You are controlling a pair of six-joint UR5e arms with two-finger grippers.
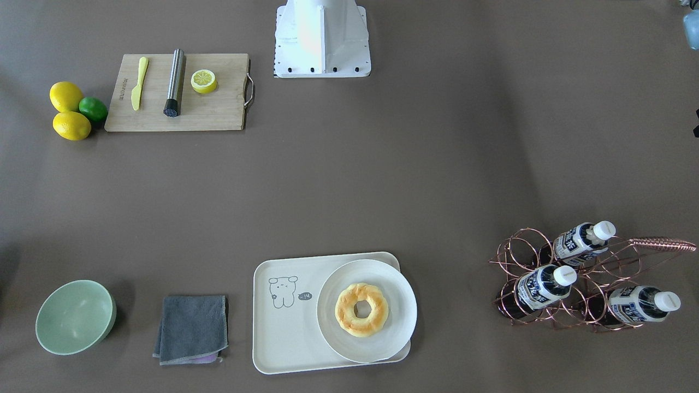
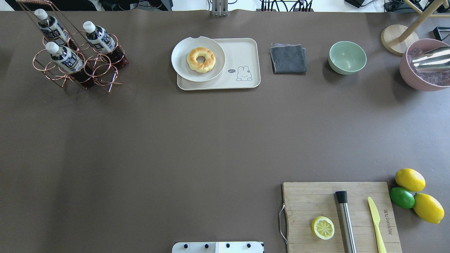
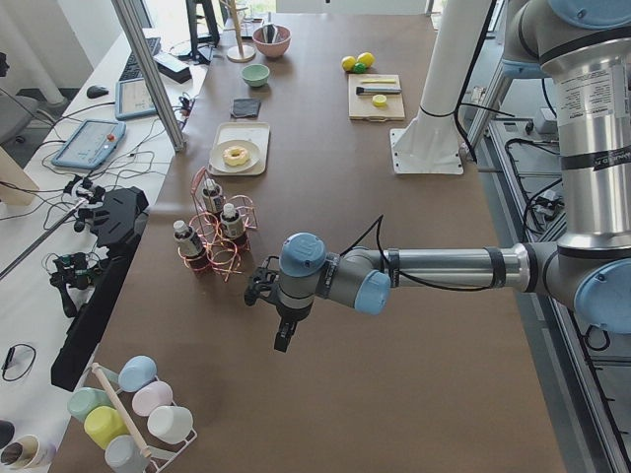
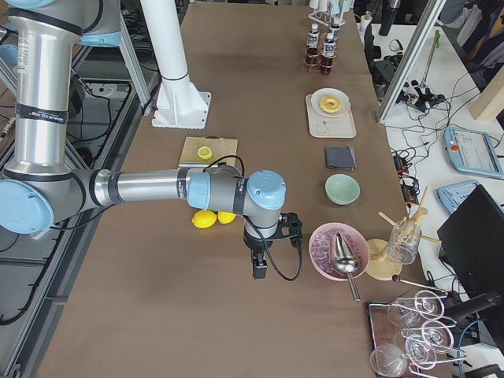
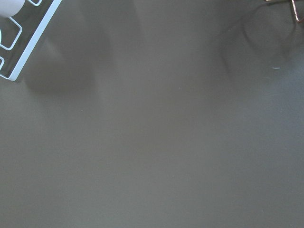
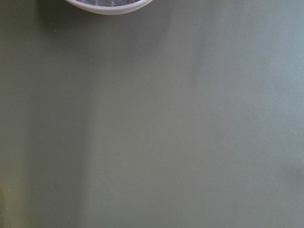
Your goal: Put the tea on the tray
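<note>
Three tea bottles (image 2: 64, 58) with white caps and blue-and-white labels lie slanted in a copper wire rack (image 2: 105, 75) at the table's far left; they also show in the front-facing view (image 1: 545, 286). The cream tray (image 2: 246, 52) with the line-drawn bear sits at the far middle, also in the front-facing view (image 1: 284, 338). My left gripper (image 3: 282, 340) hangs above the table beside the rack, apart from the bottles. My right gripper (image 4: 259, 270) hangs above the table near the pink bowl. I cannot tell whether either is open or shut.
A white plate (image 2: 182, 65) with a doughnut (image 2: 200, 59) covers the tray's left half. A grey cloth (image 2: 288, 58), a green bowl (image 2: 347, 57) and a pink ice bowl (image 2: 418, 79) stand to the right. A wooden board (image 2: 309, 196) with lemon half, muddler and knife sits near right, lemons beside it.
</note>
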